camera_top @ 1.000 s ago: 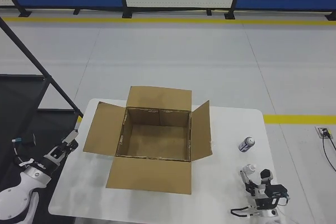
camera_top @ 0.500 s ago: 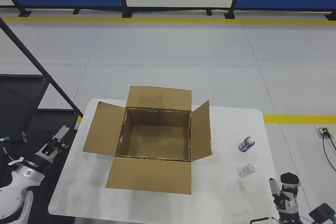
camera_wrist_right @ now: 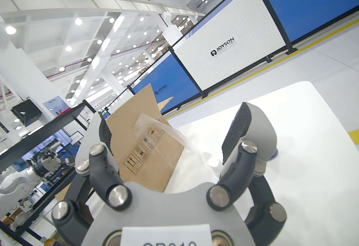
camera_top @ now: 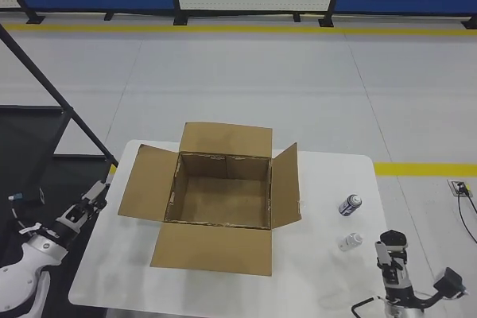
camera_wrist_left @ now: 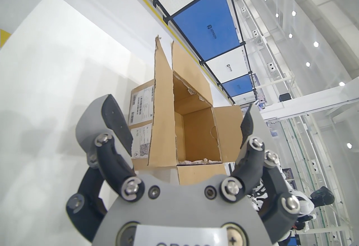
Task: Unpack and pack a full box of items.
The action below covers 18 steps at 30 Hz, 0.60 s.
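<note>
Your left claw (camera_wrist_left: 179, 104) and right claw (camera_wrist_right: 174, 117) both gaped empty, and the box (camera_top: 215, 248) sat open and bare mid-counter (camera_top: 318, 179). To repack well, I reckoned you should pinch the white bottle (camera_top: 350, 241) across its middle and clear the flap. The count was one box and two bottles, the other being the dark bottle (camera_top: 349, 205).

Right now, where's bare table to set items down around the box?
Widest bare patch: the near-left corner of the table, bordered by the left and front flaps of the box. Also the far-right corner beyond the dark bottle. Crowded: the right strip between right flap and table edge, where it and the white bottle lie.
</note>
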Each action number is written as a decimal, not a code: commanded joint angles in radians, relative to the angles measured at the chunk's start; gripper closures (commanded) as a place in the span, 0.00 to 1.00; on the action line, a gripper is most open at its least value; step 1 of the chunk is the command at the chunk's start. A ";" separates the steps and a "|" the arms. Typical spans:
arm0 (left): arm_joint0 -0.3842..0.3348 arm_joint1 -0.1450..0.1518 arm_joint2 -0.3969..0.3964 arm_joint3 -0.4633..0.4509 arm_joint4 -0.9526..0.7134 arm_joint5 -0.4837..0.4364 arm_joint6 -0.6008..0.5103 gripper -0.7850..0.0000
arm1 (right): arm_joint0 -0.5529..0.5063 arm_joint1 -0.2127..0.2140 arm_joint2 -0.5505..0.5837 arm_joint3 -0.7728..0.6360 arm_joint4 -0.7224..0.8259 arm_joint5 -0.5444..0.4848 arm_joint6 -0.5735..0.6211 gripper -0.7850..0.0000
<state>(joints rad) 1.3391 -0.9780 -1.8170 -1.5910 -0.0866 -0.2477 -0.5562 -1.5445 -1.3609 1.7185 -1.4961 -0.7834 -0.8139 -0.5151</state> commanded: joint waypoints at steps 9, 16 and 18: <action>0.048 0.000 0.024 0.019 -0.054 0.038 -0.094 0.00 | 0.053 0.006 -0.004 0.010 0.072 -0.010 0.073 0.00; 0.007 -0.004 0.091 0.042 -0.023 0.066 -0.105 0.61 | 0.076 0.009 -0.001 0.040 0.076 -0.014 0.090 0.00; -0.005 -0.005 0.106 0.051 -0.018 0.070 -0.105 0.80 | 0.077 0.010 0.001 0.047 0.075 -0.017 0.087 0.00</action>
<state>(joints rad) 1.3406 -0.9820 -1.7198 -1.5453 -0.1078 -0.1805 -0.6612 -1.4676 -1.3512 1.7179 -1.4527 -0.7076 -0.8294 -0.4257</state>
